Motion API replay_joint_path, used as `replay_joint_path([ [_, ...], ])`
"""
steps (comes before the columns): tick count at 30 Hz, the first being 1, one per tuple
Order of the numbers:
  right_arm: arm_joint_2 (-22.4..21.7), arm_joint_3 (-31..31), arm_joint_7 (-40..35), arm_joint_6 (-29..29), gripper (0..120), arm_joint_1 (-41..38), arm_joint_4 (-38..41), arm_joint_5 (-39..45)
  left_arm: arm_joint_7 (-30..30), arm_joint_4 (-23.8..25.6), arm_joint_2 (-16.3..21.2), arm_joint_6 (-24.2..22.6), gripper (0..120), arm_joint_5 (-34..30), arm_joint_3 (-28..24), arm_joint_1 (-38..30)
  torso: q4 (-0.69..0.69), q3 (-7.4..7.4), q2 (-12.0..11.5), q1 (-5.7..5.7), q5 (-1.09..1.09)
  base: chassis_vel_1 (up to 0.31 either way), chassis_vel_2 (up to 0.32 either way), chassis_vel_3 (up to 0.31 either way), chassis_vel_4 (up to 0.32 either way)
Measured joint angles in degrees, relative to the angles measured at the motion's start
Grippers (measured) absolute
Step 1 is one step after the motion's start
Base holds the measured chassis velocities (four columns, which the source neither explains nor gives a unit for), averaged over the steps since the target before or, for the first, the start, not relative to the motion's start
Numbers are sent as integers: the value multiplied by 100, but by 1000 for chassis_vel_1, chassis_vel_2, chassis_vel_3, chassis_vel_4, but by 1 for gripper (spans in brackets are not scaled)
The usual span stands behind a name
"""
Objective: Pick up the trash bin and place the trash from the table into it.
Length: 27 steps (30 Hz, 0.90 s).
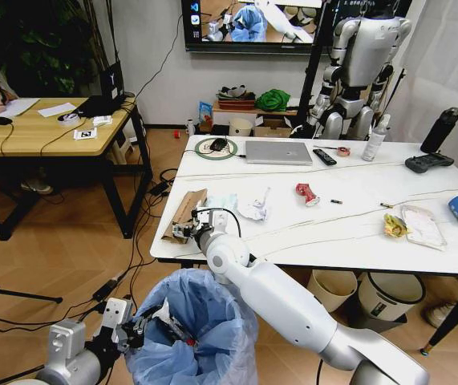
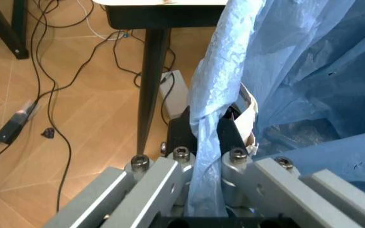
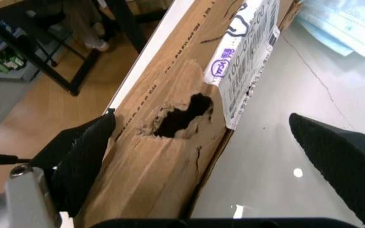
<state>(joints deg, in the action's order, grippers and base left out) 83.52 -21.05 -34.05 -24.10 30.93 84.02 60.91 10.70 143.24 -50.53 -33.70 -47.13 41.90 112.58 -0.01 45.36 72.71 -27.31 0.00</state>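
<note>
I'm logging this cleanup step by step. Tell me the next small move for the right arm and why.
Probably close the right pincer on the torn cardboard. Its fingers stand open on either side of the piece at the table edge, not yet gripping. The left pincer already holds the trash bin by its rim below the table, ready to receive it.

Torn brown cardboard [image 3: 169, 142], glossy marble-look table [image 3: 284, 142]

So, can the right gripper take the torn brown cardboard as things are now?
Probably yes. The right gripper is open, its fingers on either side of the torn brown cardboard at the table edge, nothing between.
</note>
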Motion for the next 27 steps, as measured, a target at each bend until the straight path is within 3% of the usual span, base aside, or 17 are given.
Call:
replay_joint_path([
  [15, 57, -79, 60, 14, 100, -44, -46, -13, -1, 0, -10, 5, 0, 5, 9, 9, 0, 0, 0, 0, 0, 0, 0, 0, 0],
  [27, 24, -143, 108, 78, 54, 3, 37, 5, -2, 0, -14, 7, 0, 12, 4, 20, 0, 0, 0, 0, 0, 0, 0, 0, 0],
])
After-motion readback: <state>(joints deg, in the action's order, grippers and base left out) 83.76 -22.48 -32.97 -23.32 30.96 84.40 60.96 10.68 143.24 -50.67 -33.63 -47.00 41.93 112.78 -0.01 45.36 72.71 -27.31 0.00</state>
